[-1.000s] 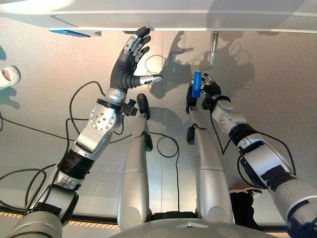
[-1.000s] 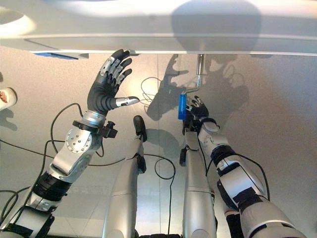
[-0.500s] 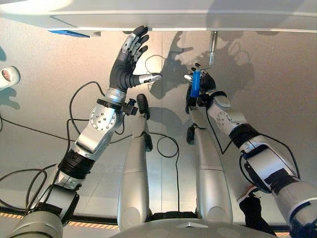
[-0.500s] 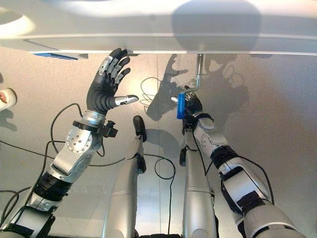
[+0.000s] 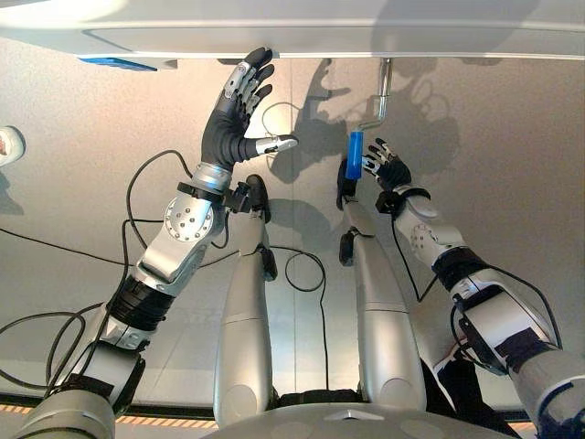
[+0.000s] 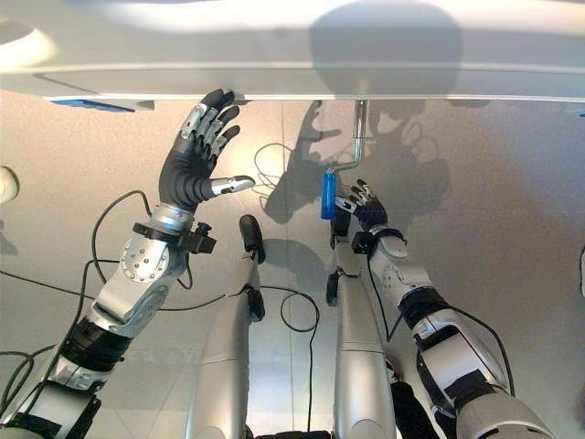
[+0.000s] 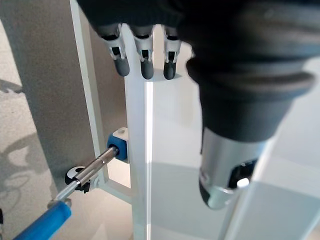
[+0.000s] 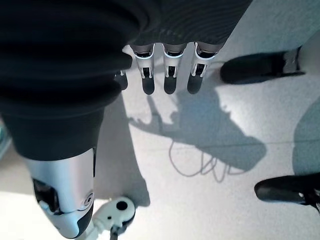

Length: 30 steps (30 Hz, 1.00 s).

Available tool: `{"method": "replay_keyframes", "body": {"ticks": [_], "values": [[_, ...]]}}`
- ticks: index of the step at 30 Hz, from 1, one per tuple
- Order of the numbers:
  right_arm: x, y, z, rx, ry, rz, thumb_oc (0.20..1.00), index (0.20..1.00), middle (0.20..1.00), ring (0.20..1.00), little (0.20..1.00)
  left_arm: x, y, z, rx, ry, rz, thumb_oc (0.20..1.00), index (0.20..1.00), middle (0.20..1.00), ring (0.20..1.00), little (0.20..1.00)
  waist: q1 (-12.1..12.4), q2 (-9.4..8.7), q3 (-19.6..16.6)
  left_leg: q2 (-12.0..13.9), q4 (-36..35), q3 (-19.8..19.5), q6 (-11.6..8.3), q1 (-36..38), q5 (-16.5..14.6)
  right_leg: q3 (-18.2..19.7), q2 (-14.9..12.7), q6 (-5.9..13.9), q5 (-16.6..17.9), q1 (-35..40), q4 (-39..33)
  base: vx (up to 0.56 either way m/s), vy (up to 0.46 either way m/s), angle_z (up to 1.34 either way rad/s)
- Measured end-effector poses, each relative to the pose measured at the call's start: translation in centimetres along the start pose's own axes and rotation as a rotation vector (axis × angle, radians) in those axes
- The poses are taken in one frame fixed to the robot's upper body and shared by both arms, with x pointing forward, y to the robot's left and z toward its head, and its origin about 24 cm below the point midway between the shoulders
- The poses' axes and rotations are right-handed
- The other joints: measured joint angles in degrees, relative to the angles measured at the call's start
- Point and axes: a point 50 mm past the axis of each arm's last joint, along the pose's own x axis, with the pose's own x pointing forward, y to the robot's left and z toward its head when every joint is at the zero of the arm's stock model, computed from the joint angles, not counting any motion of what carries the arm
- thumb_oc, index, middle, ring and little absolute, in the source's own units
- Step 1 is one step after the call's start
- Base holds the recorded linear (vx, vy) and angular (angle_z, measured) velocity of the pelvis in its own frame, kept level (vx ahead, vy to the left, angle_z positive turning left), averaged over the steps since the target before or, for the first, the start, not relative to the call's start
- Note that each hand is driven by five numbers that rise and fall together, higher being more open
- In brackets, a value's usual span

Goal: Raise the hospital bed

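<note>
The white hospital bed frame (image 5: pixel 302 37) runs across the top of the eye views. A metal crank rod (image 5: pixel 382 87) hangs from it and ends in a blue handle (image 5: pixel 356 155). My right hand (image 5: pixel 390 171) is open with fingers spread, just to the right of the blue handle (image 6: pixel 327 196) and apart from it. In the right wrist view its fingers (image 8: pixel 167 80) are straight over bare floor. My left hand (image 5: pixel 236 114) is open, fingertips up at the bed's lower edge. The left wrist view shows its fingers (image 7: pixel 144 62) at the white frame (image 7: pixel 137 160), with the crank rod (image 7: pixel 95 167) beyond.
A blue label (image 5: pixel 123 62) sits under the bed at the left. A small white round object (image 5: pixel 7 142) lies at the left edge. A person's dark shoes (image 8: pixel 260 67) stand on the floor near my right side.
My right hand has risen slightly and shifted to the blue handle's right. The left hand stays put at the bed edge.
</note>
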Motion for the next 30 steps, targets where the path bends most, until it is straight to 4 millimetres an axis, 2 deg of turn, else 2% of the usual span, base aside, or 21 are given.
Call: {"method": "replay_keyframes", "body": {"ticks": [11,14,15,19,25,30], "values": [[-0.4,-1.1,1.2,-0.017,-0.045,-0.012,1.000,1.000,1.000,1.000,1.000,-0.1,0.3,0.1,0.016,0.004,-0.003,1.000,1.000,1.000,1.000,1.000,0.1,0.00,0.0,0.0,-0.4,0.1,0.00,0.0,0.0,0.1,0.1,0.00,0.0,-0.1,-0.4,0.00,0.000,0.00],[-1.1,-1.0,2.2,-0.041,-0.094,0.022,1.000,1.000,1.000,1.000,1.000,-0.2,0.3,0.2,0.015,0.002,-0.001,1.000,1.000,1.000,1.000,1.000,0.0,-0.01,0.0,0.0,-0.5,0.1,-0.03,0.0,0.0,0.1,0.1,0.01,0.0,-0.1,-0.4,0.00,0.000,0.00],[-2.1,-0.7,3.0,-0.067,-0.142,0.073,1.000,1.000,1.000,1.000,1.000,-0.5,0.5,0.7,0.014,-0.017,0.008,1.000,1.000,1.000,1.000,1.000,0.0,-0.01,0.0,0.0,-0.5,0.2,-0.02,-0.3,0.0,0.1,0.1,0.00,0.0,-0.4,-0.4,0.00,0.000,0.00],[-4.0,-0.1,4.3,-0.091,-0.220,0.171,1.000,1.000,1.000,1.000,1.000,-0.9,0.9,1.1,0.039,-0.021,0.004,1.000,1.000,1.000,1.000,1.000,-0.2,-0.07,0.0,0.1,-0.4,0.1,-0.04,-0.3,0.0,0.1,0.2,0.00,0.0,-0.3,-0.3,0.00,0.000,0.00],[-4.4,-0.3,3.9,-0.115,-0.202,0.197,1.000,1.000,1.000,1.000,1.000,-1.0,1.2,1.4,0.066,-0.018,-0.009,1.000,1.000,1.000,1.000,1.000,-0.2,-0.08,0.0,0.0,-0.2,0.1,-0.03,-0.3,0.0,0.1,0.1,0.02,0.0,-0.3,-0.3,0.00,0.000,0.00],[-4.5,0.5,3.0,-0.130,-0.170,0.243,1.000,1.000,1.000,1.000,1.000,-1.0,1.2,1.4,0.068,-0.017,-0.010,1.000,1.000,1.000,1.000,1.000,-0.1,-0.08,0.0,0.0,-0.2,0.0,-0.04,-0.3,0.0,0.0,0.0,0.02,0.0,-0.3,-0.3,0.00,0.000,0.00]]}}
